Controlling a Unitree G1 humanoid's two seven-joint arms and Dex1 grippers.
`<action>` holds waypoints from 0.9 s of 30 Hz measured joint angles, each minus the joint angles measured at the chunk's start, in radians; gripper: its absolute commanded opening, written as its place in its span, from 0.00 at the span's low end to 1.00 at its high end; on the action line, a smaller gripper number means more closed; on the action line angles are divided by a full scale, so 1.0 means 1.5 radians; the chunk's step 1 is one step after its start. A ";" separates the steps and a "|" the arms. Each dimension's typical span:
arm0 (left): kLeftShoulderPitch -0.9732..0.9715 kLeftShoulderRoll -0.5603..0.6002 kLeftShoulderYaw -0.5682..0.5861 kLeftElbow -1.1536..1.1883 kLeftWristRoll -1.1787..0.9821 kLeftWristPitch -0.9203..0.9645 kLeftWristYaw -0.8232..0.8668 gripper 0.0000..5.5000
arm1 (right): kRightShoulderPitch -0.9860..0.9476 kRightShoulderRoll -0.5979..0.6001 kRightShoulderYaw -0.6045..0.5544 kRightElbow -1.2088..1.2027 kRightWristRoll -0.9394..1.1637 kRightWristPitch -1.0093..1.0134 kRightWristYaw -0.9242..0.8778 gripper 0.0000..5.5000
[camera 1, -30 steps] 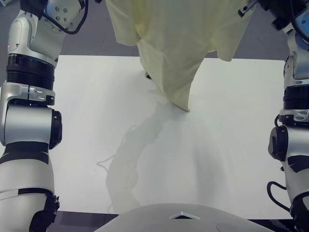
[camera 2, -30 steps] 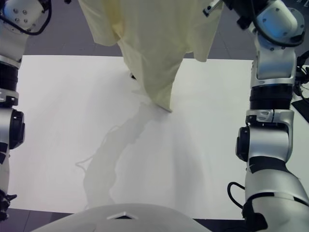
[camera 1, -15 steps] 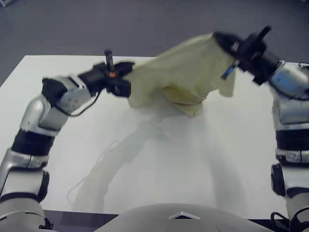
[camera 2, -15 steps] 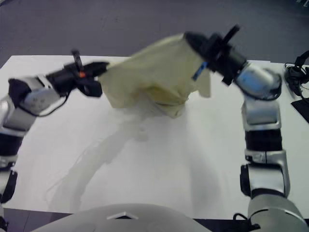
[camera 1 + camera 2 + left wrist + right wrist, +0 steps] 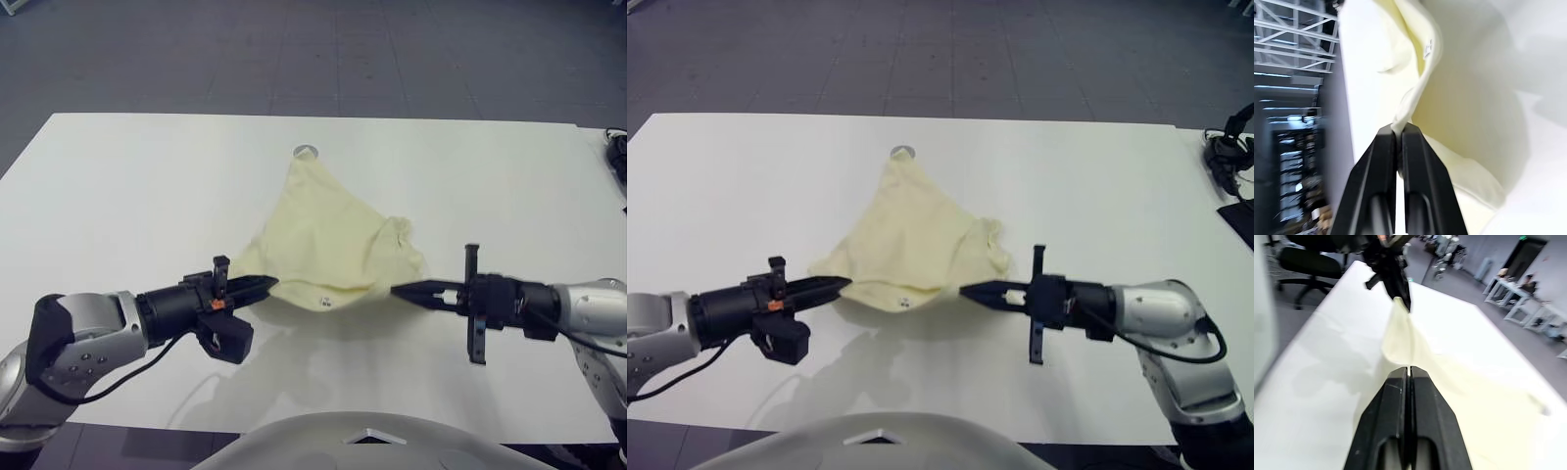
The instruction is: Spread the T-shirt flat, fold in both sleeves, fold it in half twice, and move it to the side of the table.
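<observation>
My left hand (image 5: 266,285) and right hand (image 5: 400,290) each pinch a near corner of the T-shirt (image 5: 328,240), bunched centrally on the tabletop (image 5: 118,176). Its near edge runs left-right between them, the body trailing far.

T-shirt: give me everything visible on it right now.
The T-shirt is pale yellow, thin soft cloth, lying rumpled on the white table in a rough triangle narrowing toward the far side. Its near edge stretches between the left gripper and the right gripper, each shut on a corner. Folds bunch on its right side; it is not spread flat.
</observation>
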 measured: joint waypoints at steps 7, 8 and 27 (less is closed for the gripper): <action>0.105 0.014 -0.017 0.015 0.048 -0.008 -0.054 0.00 | 0.021 0.026 0.075 -0.061 -0.009 0.017 -0.020 0.00; 0.111 0.014 -0.017 0.018 0.051 -0.010 -0.057 0.00 | 0.023 0.030 0.085 -0.062 -0.008 0.022 -0.022 0.00; -0.786 -0.200 -0.153 0.584 0.148 0.025 0.171 0.00 | -0.603 0.153 -0.040 0.432 -0.225 -0.073 -0.386 0.00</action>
